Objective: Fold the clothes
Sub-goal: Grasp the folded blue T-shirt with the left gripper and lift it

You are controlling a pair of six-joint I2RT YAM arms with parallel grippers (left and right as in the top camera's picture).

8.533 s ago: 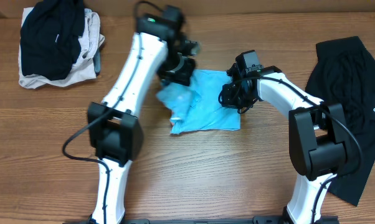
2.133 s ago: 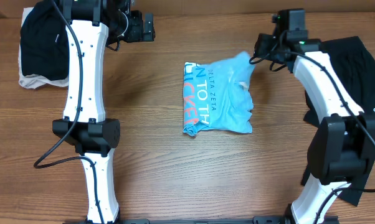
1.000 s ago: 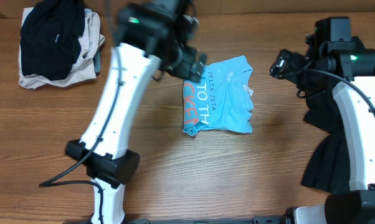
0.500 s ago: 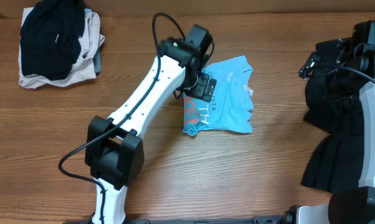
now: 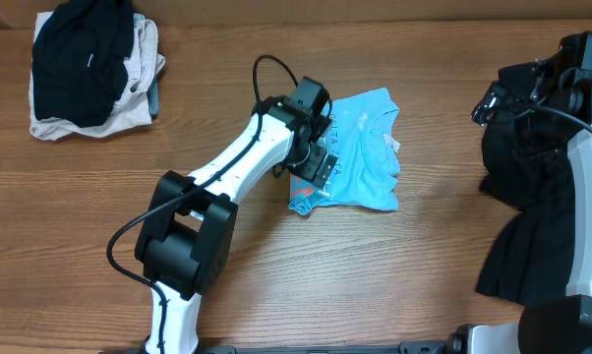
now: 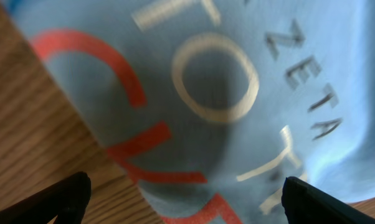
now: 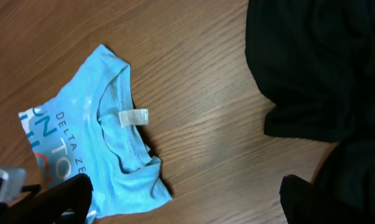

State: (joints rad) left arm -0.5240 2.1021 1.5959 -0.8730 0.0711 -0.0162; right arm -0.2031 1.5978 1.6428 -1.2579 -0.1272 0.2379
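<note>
The light blue T-shirt (image 5: pixel 363 157) lies folded into a rough rectangle mid-table, its collar toward the right. In the left wrist view the T-shirt (image 6: pixel 237 93) fills the frame, with white, red and dark grey lettering. My left gripper (image 5: pixel 316 162) hovers open just above its left, lettered edge; its fingertips (image 6: pixel 69 196) straddle the cloth without gripping it. My right gripper (image 5: pixel 493 98) is open at the far right, beside a black garment (image 5: pixel 532 197). From the right wrist, the T-shirt (image 7: pixel 94 143) shows at the left and bare wood lies between the fingertips (image 7: pixel 299 199).
A pile with a black garment (image 5: pixel 80 64) on a beige one (image 5: pixel 139 98) sits at the back left corner. The black garment (image 7: pixel 318 62) on the right spreads toward the table's right edge. The left arm stretches diagonally from the front left to the shirt.
My left arm has swung in from the back left and come down onto the T-shirt's left edge. My right arm drew back to the right and has stayed still in the last half second.
</note>
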